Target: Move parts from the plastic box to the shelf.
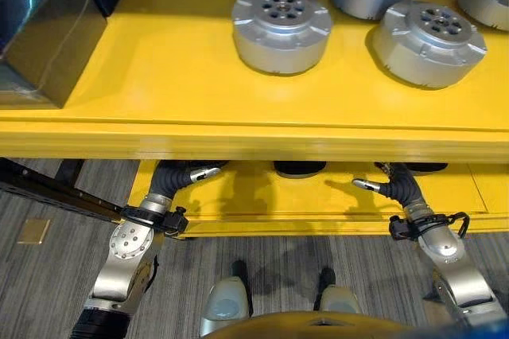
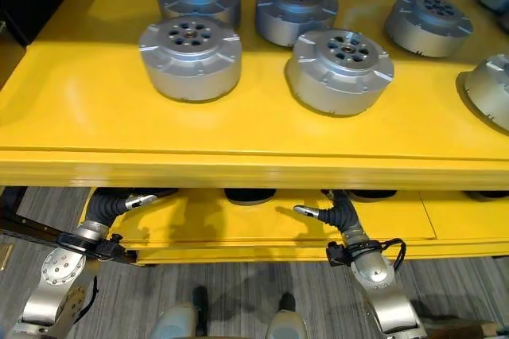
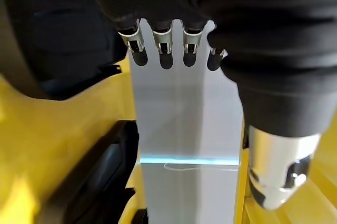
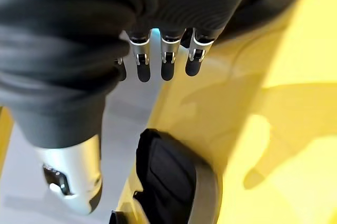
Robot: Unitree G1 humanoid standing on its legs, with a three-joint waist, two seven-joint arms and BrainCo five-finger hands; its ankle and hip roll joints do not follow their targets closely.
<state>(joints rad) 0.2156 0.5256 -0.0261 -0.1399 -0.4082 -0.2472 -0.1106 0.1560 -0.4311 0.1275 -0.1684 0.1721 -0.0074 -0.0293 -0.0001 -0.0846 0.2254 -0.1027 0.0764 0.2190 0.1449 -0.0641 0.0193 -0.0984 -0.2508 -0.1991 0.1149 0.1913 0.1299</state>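
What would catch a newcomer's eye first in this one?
The bright yellow shelf with its cluster of round silver parts on the upper level. Below its front edge, the left hand and right hand reach in over the lower level, both open and holding nothing.

Parts (image 2: 191, 56) sit on the shelf (image 2: 95, 116) — both hands beneath it.
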